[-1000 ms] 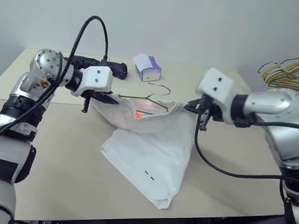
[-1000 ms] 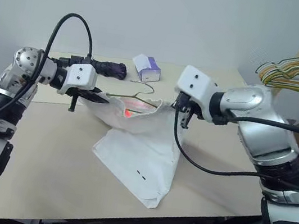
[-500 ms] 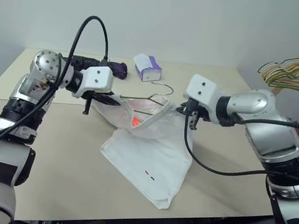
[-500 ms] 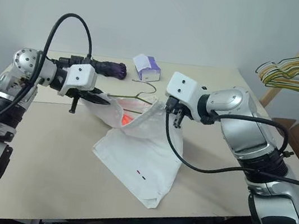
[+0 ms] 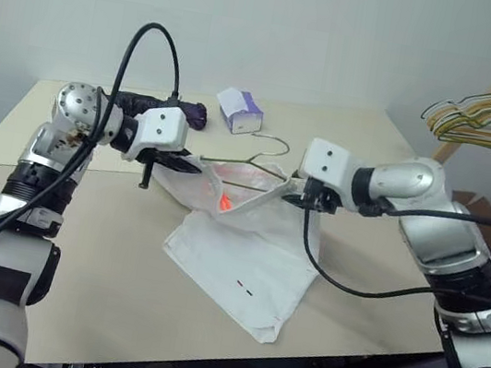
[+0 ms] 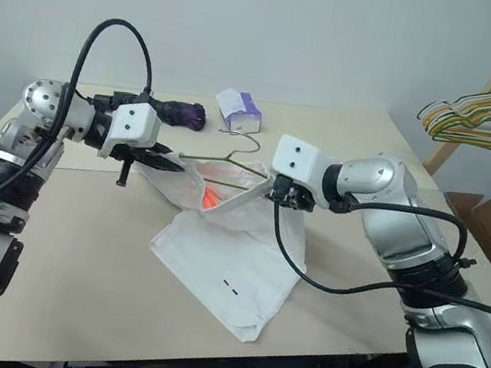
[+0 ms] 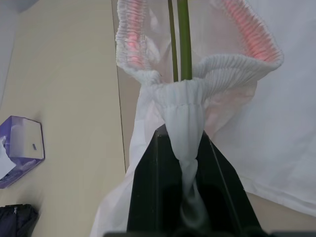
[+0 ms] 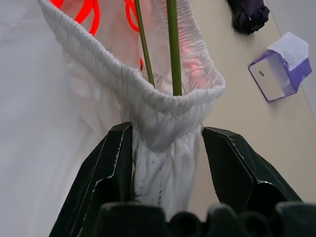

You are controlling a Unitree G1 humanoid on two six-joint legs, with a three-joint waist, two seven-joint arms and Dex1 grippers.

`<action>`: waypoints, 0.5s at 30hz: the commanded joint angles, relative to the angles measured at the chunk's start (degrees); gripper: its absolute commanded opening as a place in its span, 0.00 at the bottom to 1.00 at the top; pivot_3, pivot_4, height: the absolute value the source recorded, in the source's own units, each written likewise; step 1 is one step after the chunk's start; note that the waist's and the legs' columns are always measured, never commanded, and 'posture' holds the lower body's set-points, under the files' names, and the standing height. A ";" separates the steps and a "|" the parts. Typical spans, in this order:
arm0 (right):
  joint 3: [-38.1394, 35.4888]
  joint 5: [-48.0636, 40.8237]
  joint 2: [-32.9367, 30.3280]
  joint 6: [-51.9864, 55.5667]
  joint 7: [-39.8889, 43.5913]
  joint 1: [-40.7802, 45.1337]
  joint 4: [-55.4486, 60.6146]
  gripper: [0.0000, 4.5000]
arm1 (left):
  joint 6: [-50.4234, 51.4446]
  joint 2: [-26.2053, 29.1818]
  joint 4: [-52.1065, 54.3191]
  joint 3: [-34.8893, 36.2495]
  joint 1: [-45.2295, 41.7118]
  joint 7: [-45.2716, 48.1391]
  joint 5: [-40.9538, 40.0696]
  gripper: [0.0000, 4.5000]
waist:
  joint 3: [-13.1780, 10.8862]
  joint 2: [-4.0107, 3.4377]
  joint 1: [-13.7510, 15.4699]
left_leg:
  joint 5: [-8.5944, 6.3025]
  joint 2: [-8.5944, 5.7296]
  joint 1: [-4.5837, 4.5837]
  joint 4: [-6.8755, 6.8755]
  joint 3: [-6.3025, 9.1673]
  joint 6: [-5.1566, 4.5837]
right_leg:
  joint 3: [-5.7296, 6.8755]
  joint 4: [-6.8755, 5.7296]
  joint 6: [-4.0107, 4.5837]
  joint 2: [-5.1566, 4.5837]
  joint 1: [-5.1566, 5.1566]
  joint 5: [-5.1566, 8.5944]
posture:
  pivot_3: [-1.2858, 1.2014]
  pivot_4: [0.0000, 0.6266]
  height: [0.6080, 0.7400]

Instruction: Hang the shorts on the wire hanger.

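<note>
The right gripper (image 8: 167, 163) has spread its fingers, so the gathered waistband of the shorts (image 5: 248, 259) now sits loose between them, draped over the wire hanger (image 5: 247, 159). I read that as its release: this end looks seated. Earlier it was pinching the cloth farther from the tissue box (image 5: 240, 110). The left gripper (image 7: 184, 173) stays clamped on the opposite waistband end (hanger wire passing through).
</note>
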State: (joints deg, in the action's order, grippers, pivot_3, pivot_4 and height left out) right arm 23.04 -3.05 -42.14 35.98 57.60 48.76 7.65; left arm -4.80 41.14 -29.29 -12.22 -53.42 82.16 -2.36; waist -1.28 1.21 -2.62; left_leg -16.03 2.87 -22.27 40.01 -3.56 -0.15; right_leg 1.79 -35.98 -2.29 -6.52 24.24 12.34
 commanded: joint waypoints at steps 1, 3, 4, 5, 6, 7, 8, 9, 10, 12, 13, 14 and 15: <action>-3.27 -2.19 0.82 0.59 1.79 1.01 -1.09 0.58 | 0.09 0.66 2.54 2.48 -1.05 0.40 -2.33 0.00 | 0.00 0.00 0.01 | 0.00 0.00 0.00 0.00 0.00 0.00 | 0.00 0.00 0.00 0.00 0.00 0.00 | 0.51 0.00 1.00; -3.30 -2.50 1.58 1.94 2.16 1.43 -2.37 0.58 | -0.72 0.78 3.05 2.57 -0.86 1.07 -2.86 0.00 | 0.00 0.00 0.03 | 0.00 0.00 0.00 0.00 0.00 0.00 | 0.00 -0.01 0.00 0.00 0.00 0.00 | 0.51 0.00 1.00; -3.46 -3.12 2.04 2.92 2.65 1.72 -3.17 0.58 | -0.87 0.90 3.07 2.49 -0.83 1.19 -2.87 0.00 | 0.00 0.00 0.05 | 0.00 0.00 0.00 0.00 0.00 0.00 | 0.00 -0.01 0.00 0.00 -0.01 0.00 | 0.51 0.00 1.00; -3.54 -3.40 2.29 3.26 2.98 1.88 -3.71 0.58 | -0.98 0.97 3.06 2.45 -0.78 1.17 -2.91 0.00 | 0.00 0.00 0.06 | 0.00 0.00 0.00 0.00 0.00 0.00 | 0.00 -0.02 0.00 0.00 -0.01 0.00 | 0.51 0.00 1.00; -3.75 -3.81 2.62 3.77 3.21 2.02 -4.34 0.58 | -0.98 0.94 3.02 2.58 -0.75 1.04 -3.10 0.00 | 0.00 0.00 0.06 | 0.00 0.00 0.00 0.00 0.00 0.00 | 0.00 -0.01 0.00 0.00 -0.01 0.00 | 0.51 0.00 1.00; -3.91 -4.18 2.84 4.07 3.56 2.10 -5.11 0.58 | -0.97 0.92 2.99 2.74 -0.75 1.01 -3.35 0.00 | 0.00 0.00 0.06 | 0.00 0.00 0.01 0.00 0.00 0.00 | 0.00 -0.02 0.00 0.00 -0.01 0.00 | 0.51 0.00 1.00; -4.03 -4.28 2.95 4.10 3.74 2.06 -5.75 0.50 | -1.01 0.95 3.01 2.82 -0.75 1.00 -3.52 0.00 | 0.00 0.00 0.07 | 0.00 0.00 0.00 0.00 0.00 0.00 | 0.00 -0.02 0.00 0.00 -0.01 0.00 | 0.51 0.00 1.00; -4.24 -4.37 3.12 3.93 3.76 1.92 -6.32 0.45 | -0.86 1.04 2.99 2.84 -0.76 1.02 -3.64 0.00 | 0.00 0.00 0.08 | 0.00 0.00 0.00 0.00 0.00 0.00 | 0.00 -0.02 0.00 0.00 -0.01 0.00 | 0.51 0.00 1.00; -4.62 -5.05 3.41 4.93 3.97 1.95 -6.85 0.37 | -0.89 1.21 2.97 2.77 -0.75 0.97 -3.56 0.00 | 0.00 0.00 0.08 | 0.00 0.00 0.00 0.00 0.01 0.00 | 0.00 -0.02 0.00 0.00 -0.01 0.00 | 0.51 0.00 1.00; -5.10 -5.73 3.74 5.96 3.84 2.01 -7.44 0.23 | -0.90 1.35 2.77 2.75 -0.74 0.68 -3.39 0.00 | 0.00 0.00 0.08 | 0.00 0.00 0.00 0.00 0.01 0.00 | 0.00 -0.03 0.00 0.00 -0.01 0.00 | 0.51 0.00 1.00; -5.29 -5.92 3.83 6.17 3.71 2.00 -7.63 0.17 | -1.01 1.34 2.48 2.77 -0.79 0.37 -3.22 0.00 | 0.00 0.00 0.08 | 0.00 0.00 0.00 -0.01 0.01 0.00 | 0.00 -0.04 0.00 0.00 -0.01 0.00 | 0.51 0.00 1.00; -5.32 -5.81 3.77 5.91 3.51 1.89 -7.74 0.09 | -1.42 1.28 2.04 2.78 -0.85 -0.10 -2.93 0.00 | 0.00 0.00 0.08 | 0.00 0.00 0.00 -0.01 0.01 0.00 | 0.01 -0.05 0.00 0.00 -0.01 0.00 | 0.51 0.00 1.00; -5.38 -5.73 3.75 5.84 3.31 1.79 -7.76 0.03 | -2.04 1.15 1.53 2.82 -0.87 -0.63 -2.71 0.00 | 0.00 0.00 0.08 | 0.00 0.00 0.00 -0.01 0.01 0.00 | 0.00 -0.05 0.00 0.00 0.00 0.00 | 0.51 0.00 1.00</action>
State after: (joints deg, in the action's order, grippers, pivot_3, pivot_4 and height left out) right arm 20.58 -8.45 -38.21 41.46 61.77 48.94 -0.20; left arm -5.20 41.64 -28.05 -11.49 -53.36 82.38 -4.54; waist -1.28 1.21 -2.54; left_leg -16.02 2.87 -22.28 40.01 -3.55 -0.15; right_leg 1.79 -36.02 -2.30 -6.52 24.23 12.34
